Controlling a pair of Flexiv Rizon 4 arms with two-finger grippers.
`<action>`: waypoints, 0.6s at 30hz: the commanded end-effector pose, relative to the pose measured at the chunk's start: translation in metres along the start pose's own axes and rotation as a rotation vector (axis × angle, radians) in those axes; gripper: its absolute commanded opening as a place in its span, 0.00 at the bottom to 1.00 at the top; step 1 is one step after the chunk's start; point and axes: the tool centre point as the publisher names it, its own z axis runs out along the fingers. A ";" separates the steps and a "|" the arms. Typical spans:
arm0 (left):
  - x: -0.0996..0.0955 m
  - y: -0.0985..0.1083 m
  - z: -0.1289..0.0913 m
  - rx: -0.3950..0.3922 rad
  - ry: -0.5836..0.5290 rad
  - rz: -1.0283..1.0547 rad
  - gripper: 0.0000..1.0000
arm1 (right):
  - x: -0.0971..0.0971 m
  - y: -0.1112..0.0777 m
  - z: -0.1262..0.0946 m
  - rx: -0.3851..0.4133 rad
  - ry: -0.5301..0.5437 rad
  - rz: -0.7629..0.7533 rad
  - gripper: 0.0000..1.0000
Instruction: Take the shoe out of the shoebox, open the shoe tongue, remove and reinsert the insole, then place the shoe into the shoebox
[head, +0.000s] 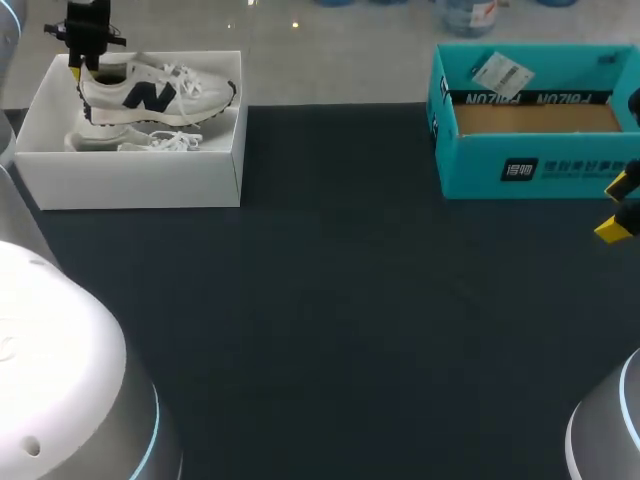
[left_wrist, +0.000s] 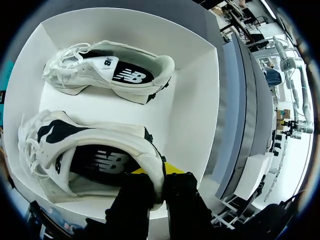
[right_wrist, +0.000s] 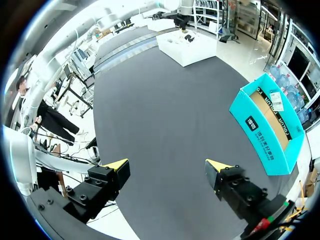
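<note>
Upper left of the head view: the white shoebox (head: 130, 175) holds two shoes. My left gripper (head: 80, 78) is clamped on the heel collar of the shoe (head: 160, 92), one finger inside and one outside. The second shoe (head: 105, 138) lies beside it in the box. Upper right stands a teal box (head: 530, 168). At the right edge my right gripper (head: 618, 205) is spread wide, holding nothing, over the dark table (head: 340, 320).
</note>
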 end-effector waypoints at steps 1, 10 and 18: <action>0.001 0.008 0.015 0.016 -0.015 0.022 0.00 | -0.001 0.000 0.001 0.003 0.001 0.001 1.00; 0.002 0.006 0.043 0.043 -0.006 0.030 0.00 | -0.001 0.000 0.001 0.003 0.001 0.001 1.00; 0.003 0.004 0.049 0.050 0.012 0.025 0.18 | -0.001 0.000 0.001 0.003 0.001 0.001 1.00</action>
